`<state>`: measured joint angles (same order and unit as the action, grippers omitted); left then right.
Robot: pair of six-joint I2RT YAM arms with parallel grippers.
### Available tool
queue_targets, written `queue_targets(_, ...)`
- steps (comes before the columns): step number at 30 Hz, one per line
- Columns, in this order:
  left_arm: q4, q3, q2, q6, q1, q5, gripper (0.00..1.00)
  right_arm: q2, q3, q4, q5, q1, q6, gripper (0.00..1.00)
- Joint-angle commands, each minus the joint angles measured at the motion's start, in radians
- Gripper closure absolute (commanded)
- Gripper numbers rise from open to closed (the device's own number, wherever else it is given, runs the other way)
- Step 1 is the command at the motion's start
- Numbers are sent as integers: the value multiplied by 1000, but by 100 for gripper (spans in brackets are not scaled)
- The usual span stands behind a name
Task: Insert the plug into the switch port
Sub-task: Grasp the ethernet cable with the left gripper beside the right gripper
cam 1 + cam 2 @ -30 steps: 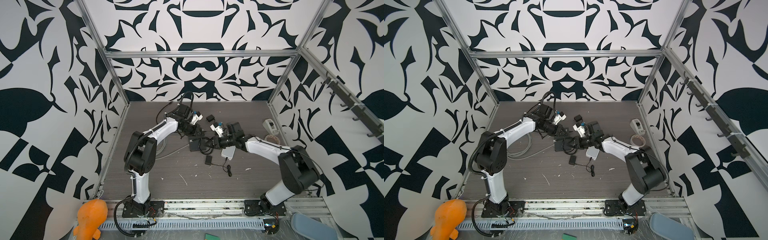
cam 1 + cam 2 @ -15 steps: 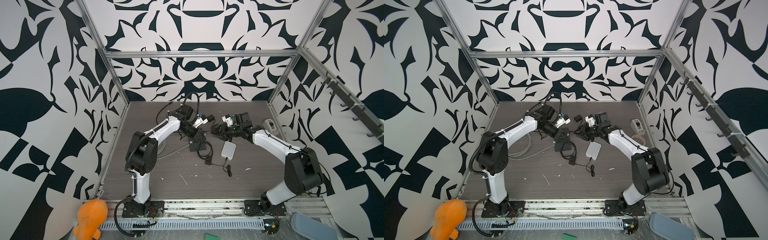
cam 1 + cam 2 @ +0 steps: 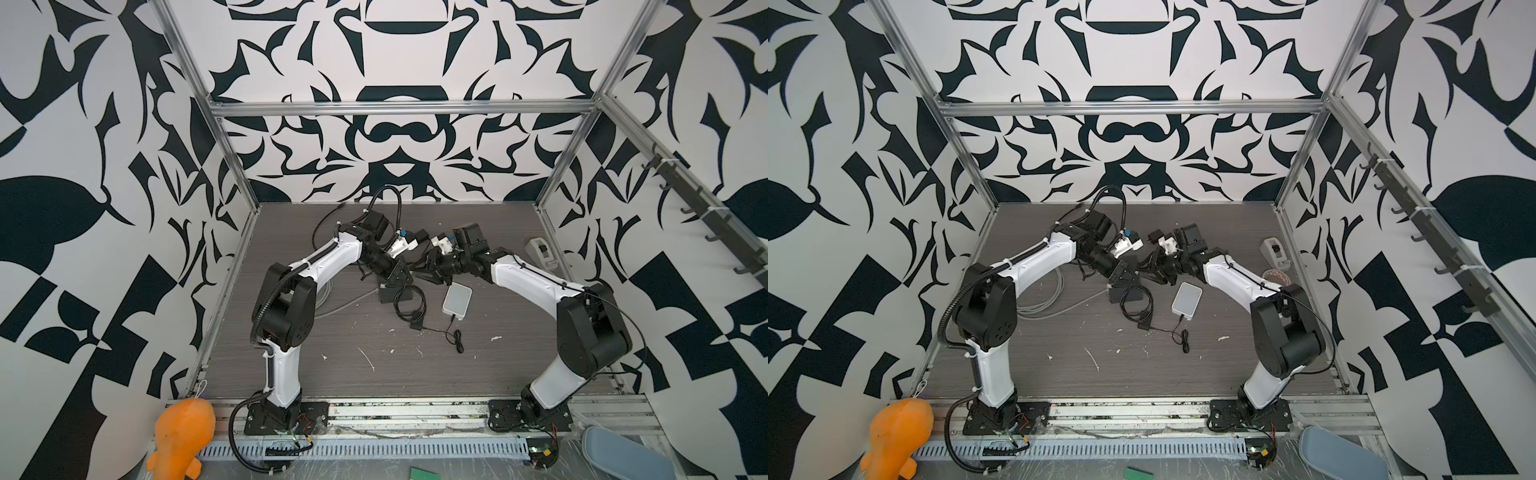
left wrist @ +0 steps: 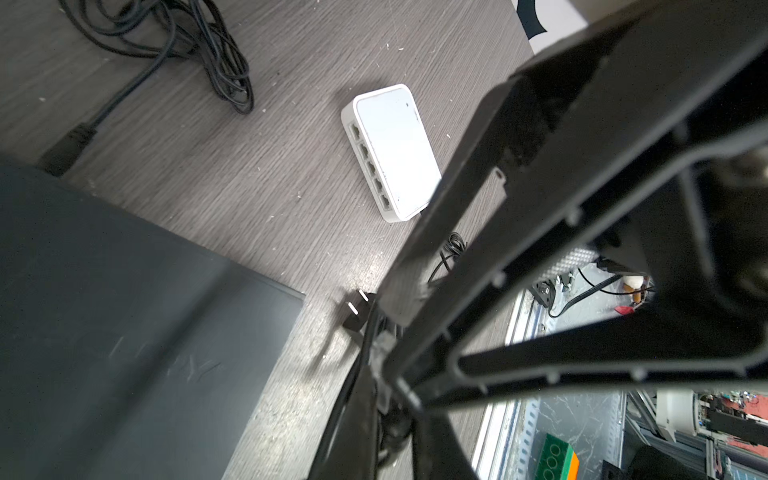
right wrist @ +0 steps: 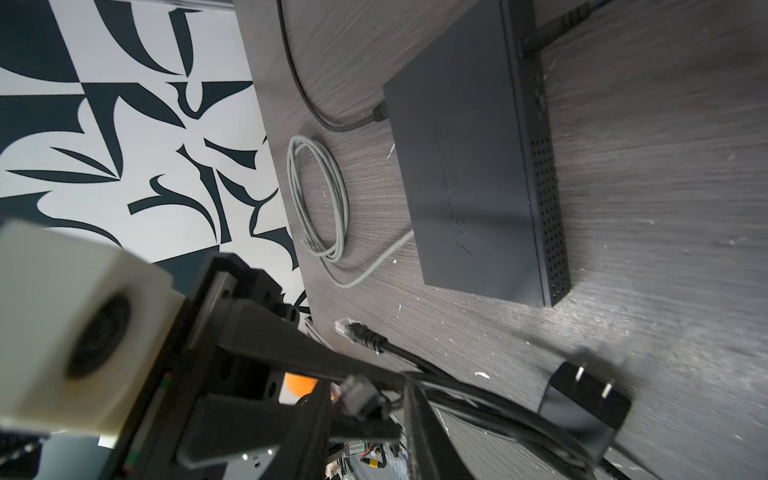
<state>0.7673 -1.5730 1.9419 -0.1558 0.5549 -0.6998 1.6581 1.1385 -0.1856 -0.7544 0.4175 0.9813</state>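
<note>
While the left pincer point(image 3: 400, 275) is clamped on the plug point(image 5: 357, 395) of a black cable point(image 5: 498, 415), the right pincer point(image 3: 428, 268) sits close against it, and I cannot tell whether it grips anything. Nearby, clear of the plug, the black switch box point(image 5: 469, 174) lies flat on the table point(image 5: 644, 208), its ports out of sight.

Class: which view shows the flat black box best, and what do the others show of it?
The right wrist view: the black box appears nearly whole, top and perforated side both visible. The left wrist view gives a large part of its top, with a corner; both top views show a small, partly covered piece.
</note>
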Motion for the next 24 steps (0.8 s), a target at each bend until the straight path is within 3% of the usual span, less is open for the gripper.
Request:
queue_targets(1, 43, -9, 2, -22, 7, -5, 92, -6, 44, 4, 2, 13, 0, 65)
queue_targets(8, 43, -1, -7, -29, 11, 13, 93, 13, 80, -67, -5, 23, -46, 67)
queue_targets(19, 40, 13, -17, -34, 11, 85, 92, 26, 108, -206, -28, 28, -169, 96)
queue_targets(24, 28, 22, -23, -34, 11, 114, 73, 25, 99, -214, -36, 26, -208, 100)
